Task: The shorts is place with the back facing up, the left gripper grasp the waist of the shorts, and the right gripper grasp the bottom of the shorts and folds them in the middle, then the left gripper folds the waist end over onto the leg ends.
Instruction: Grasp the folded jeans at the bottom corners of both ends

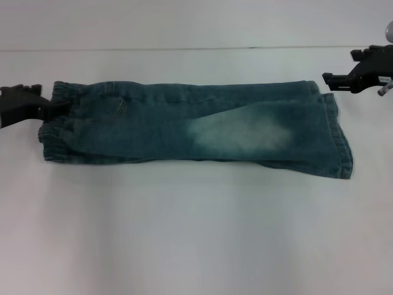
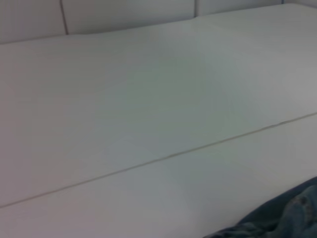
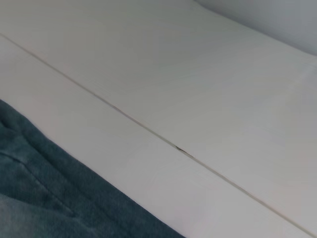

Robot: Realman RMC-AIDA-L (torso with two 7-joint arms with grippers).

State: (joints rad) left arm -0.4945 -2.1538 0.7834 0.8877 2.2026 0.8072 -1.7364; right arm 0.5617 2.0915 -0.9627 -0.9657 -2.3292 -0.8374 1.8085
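Left gripper (image 1: 38,106), plain black two-prong metal claw, is open at ruffled elastic waist (image 1: 56,123) of blue-green faded denim shorts (image 1: 196,128), which lie folded lengthwise on white table (image 1: 196,233). Right gripper (image 1: 331,80), black claw w/ white label, hovers just beside stitched leg ends (image 1: 338,135), apart from them; its prongs are apart.

Soft, even light falls from above, with no hard glare on the white surface (image 1: 196,233). In the head view a faint, diffuse shadow runs along the near edge of the shorts (image 1: 196,129), and the whole picture is slightly hazy. Both wrist views are softer: the denim at their edges is blurred, while the seam line across the surface stays fairly readable.
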